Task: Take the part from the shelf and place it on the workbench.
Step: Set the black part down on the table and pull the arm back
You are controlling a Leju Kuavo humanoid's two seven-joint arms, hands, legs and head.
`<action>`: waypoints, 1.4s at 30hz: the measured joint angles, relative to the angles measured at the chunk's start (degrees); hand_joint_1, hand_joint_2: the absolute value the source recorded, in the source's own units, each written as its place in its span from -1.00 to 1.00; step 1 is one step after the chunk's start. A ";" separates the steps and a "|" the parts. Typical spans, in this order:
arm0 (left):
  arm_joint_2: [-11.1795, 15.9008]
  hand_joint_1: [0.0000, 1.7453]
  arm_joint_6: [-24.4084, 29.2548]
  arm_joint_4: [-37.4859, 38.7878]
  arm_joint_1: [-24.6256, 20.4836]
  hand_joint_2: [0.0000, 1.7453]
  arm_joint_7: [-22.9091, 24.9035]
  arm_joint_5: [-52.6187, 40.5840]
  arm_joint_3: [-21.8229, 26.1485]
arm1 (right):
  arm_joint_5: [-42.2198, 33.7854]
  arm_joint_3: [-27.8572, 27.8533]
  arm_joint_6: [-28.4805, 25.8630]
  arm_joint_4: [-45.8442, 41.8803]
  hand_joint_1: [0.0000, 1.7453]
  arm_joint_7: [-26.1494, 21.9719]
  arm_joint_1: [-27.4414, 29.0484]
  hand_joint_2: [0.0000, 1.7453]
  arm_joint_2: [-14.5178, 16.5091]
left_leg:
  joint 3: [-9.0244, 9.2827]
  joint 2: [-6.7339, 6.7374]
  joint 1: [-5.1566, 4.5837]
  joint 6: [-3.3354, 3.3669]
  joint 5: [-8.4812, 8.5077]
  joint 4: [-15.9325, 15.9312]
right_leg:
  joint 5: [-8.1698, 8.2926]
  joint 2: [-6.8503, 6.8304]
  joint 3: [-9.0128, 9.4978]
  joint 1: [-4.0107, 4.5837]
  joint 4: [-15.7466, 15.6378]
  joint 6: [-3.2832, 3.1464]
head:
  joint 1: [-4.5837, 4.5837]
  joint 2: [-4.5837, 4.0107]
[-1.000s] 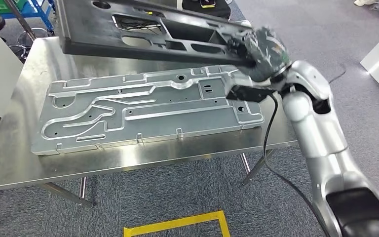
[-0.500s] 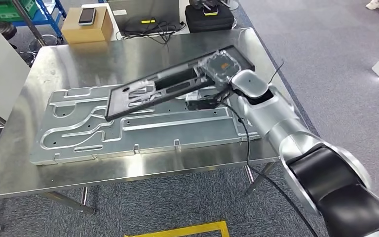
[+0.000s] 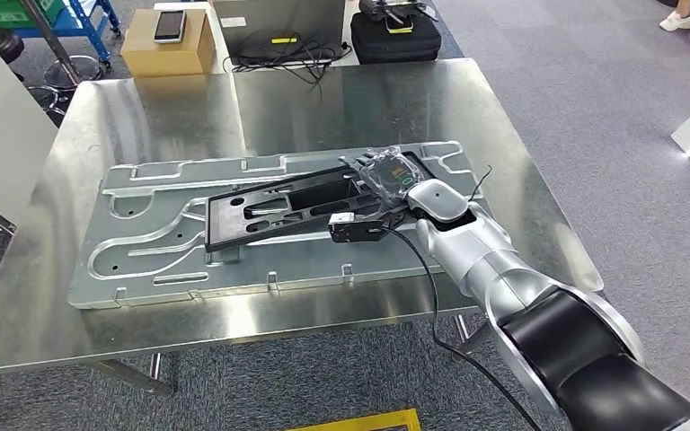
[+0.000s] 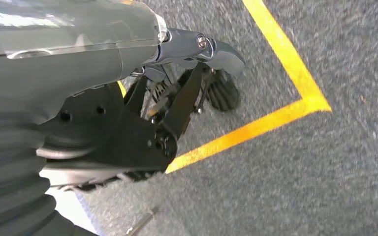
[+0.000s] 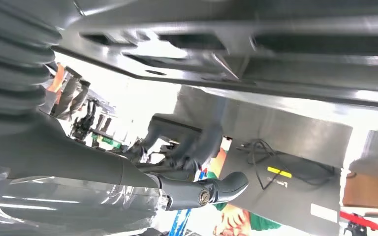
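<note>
The right hand (image 3: 393, 184) is open at one end of the black part (image 3: 274, 208), which lies slantwise on the grey metal plate (image 3: 144, 235) on the steel table (image 3: 341, 99), while the left hand (image 4: 197, 69) hangs over floor, its grasp unclear.

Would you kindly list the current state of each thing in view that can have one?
Black plastic frame part: lying on the embossed metal panel.
Embossed silver metal panel: flat on the steel workbench.
Right robot hand: open at the frame.
Left robot hand: hanging over the floor, holding nothing.
</note>
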 joint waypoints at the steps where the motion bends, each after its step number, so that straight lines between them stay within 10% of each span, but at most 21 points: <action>1: 0.01 -1.00 -0.17 0.01 -0.03 -1.00 0.35 0.00 0.02 | -0.10 -0.18 0.14 0.22 -1.00 0.17 -0.06 -1.00 -0.05 | 0.01 0.00 -0.12 0.14 0.02 0.05 | -1.27 0.00 -2.18 0.09 3.78 -0.05 | 0.00 0.00; 3: 0.03 -1.00 -0.61 0.01 -0.02 -1.00 0.93 0.00 0.06 | -0.10 -0.56 0.66 0.59 -1.00 0.65 -0.33 -1.00 -0.30 | 0.02 -0.13 -0.37 0.23 0.03 0.18 | -0.88 0.00 -4.21 0.22 6.38 -0.27 | 0.00 0.00; 7: 0.03 -1.00 -1.46 0.03 0.18 -1.00 0.96 0.01 0.14 | 1.11 -1.21 3.49 0.75 -1.00 2.21 -4.46 -1.00 -1.82 | -0.23 -0.33 -1.01 0.10 0.04 0.72 | 6.80 -0.02 0.67 0.73 -6.33 -1.45 | 0.00 0.00; 12: 0.08 -1.00 -1.85 0.05 0.90 -1.00 0.62 0.01 0.87 | 1.38 -2.02 8.39 0.68 -1.00 2.22 -12.37 -1.00 -4.63 | -0.96 -0.31 -1.12 -1.29 -0.14 1.23 | 8.98 -0.23 1.04 0.72 -9.23 -2.54 | 0.00 0.00; 18: 0.08 -1.00 -2.03 0.07 1.42 -1.00 -0.18 0.01 2.06 | -0.73 -4.63 14.19 -0.77 -1.00 -0.04 -21.18 -1.00 -10.97 | -4.35 -0.14 -0.25 -2.92 -11.07 16.85 | 11.21 -0.81 -1.26 0.36 -9.45 -2.77 | -0.01 0.00; 23: 0.04 -1.00 -2.05 0.08 1.79 -1.00 -0.46 0.01 2.90 | -2.07 -6.10 17.14 -3.88 -1.00 -1.81 -25.44 -1.00 -17.63 | 7.14 -0.16 -0.27 -2.13 -7.42 1.29 | 12.84 -1.43 -2.49 0.30 -9.34 -1.47 | 0.00 0.00; 27: -0.14 -1.00 -2.55 0.10 1.69 -1.00 -0.65 -0.01 2.98 | -5.90 -7.40 17.37 -8.05 -1.00 -0.42 -24.23 -1.00 -24.02 | 6.87 -0.30 -0.65 -0.02 -5.62 0.09 | 13.63 -1.21 -2.82 0.17 -9.90 0.24 | 0.00 0.00; 32: -0.38 -1.00 -2.66 0.12 2.14 -1.00 -1.10 0.00 3.40 | -17.74 -15.56 14.93 -18.82 -1.00 -0.59 -12.19 -1.00 -38.73 | 3.81 -1.20 -0.58 1.64 -2.53 -0.47 | 2.76 -0.47 -6.08 0.25 2.94 1.37 | 0.02 0.00; 34: -0.58 -1.00 -2.27 0.12 2.26 -1.00 -1.14 0.00 3.97 | -23.19 -22.80 12.19 -23.85 -1.00 -1.41 -0.12 -1.00 -43.20 | 2.69 -1.39 -0.63 1.81 -1.72 -0.33 | 3.32 -0.34 -4.48 0.35 4.50 1.36 | 0.02 0.00; 37: -1.07 -1.00 -1.99 0.12 2.22 -1.00 -1.18 0.01 4.67 | -27.48 -37.56 8.52 -31.73 -1.00 -3.56 19.80 -1.00 -46.27 | 1.21 -1.85 -0.83 1.54 -0.85 0.15 | 5.85 -0.66 3.63 0.63 -5.24 0.33 | 0.02 0.00; 39: -1.34 -1.00 -1.96 0.12 2.09 -1.00 -1.17 0.01 4.86 | -27.93 -47.19 6.60 -36.11 -1.00 -5.62 30.20 -1.00 -45.44 | 0.80 -1.89 -0.99 0.91 -0.32 0.23 | 5.37 -1.22 6.92 1.08 -10.30 -0.35 | -0.03 0.00; 42: -1.65 -1.00 -1.82 0.12 1.92 -1.00 -1.06 -0.01 5.30 | -28.86 -59.33 6.44 -40.00 -1.00 -8.12 42.82 -1.00 -39.84 | 0.75 -1.53 -0.72 -0.25 0.00 0.18 | 6.27 -1.81 7.08 1.46 -11.77 -1.33 | -0.08 0.00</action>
